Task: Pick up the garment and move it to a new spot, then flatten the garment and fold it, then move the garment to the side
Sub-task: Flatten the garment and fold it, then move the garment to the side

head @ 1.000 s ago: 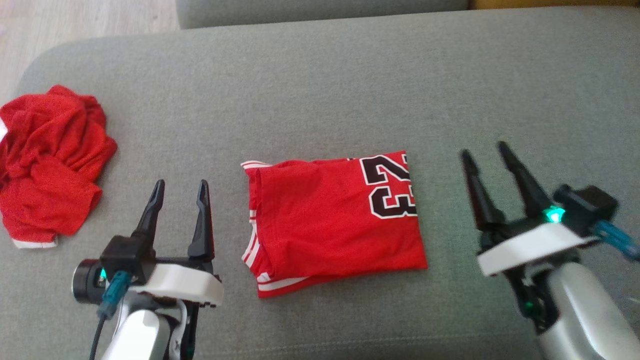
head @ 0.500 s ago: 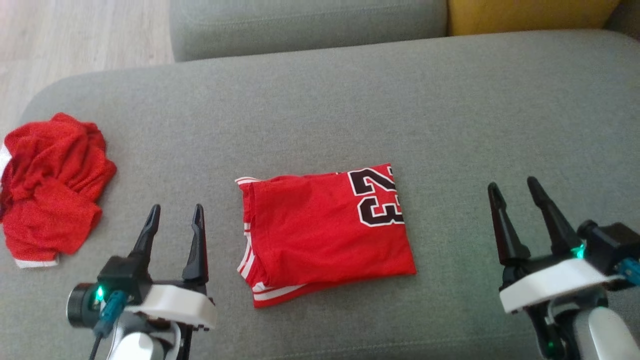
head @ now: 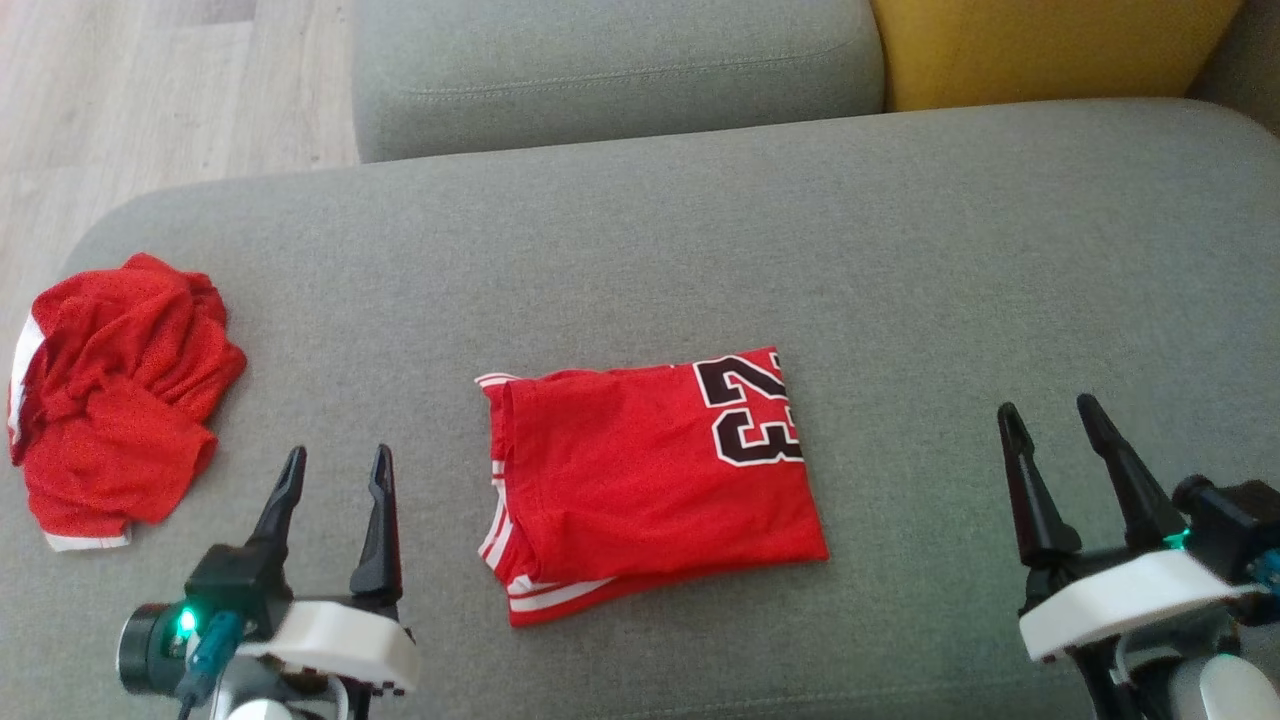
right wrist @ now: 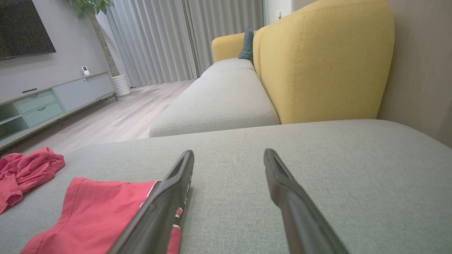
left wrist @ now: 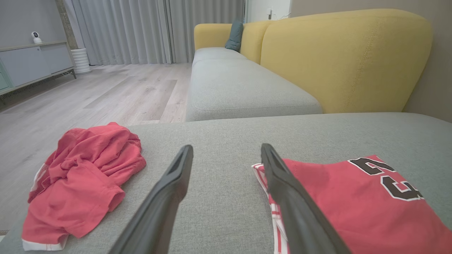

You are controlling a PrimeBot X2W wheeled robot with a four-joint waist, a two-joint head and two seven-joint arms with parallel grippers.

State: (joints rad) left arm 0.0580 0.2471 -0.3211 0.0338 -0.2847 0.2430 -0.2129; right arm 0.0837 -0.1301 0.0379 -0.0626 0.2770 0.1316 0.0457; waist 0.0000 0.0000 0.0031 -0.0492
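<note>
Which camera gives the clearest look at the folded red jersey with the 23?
The head view: the folded jersey lies whole on the grey cushion, every edge visible. The left wrist view cuts it off at the frame edge; the right wrist view catches one end.

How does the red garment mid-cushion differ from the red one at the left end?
The middle jersey is folded into a flat, roughly square stack; the left garment lies crumpled in a heap. The middle jersey shows a black 23; the left garment shows no print. Both are red with white trim and rest on the grey cushion.
</note>
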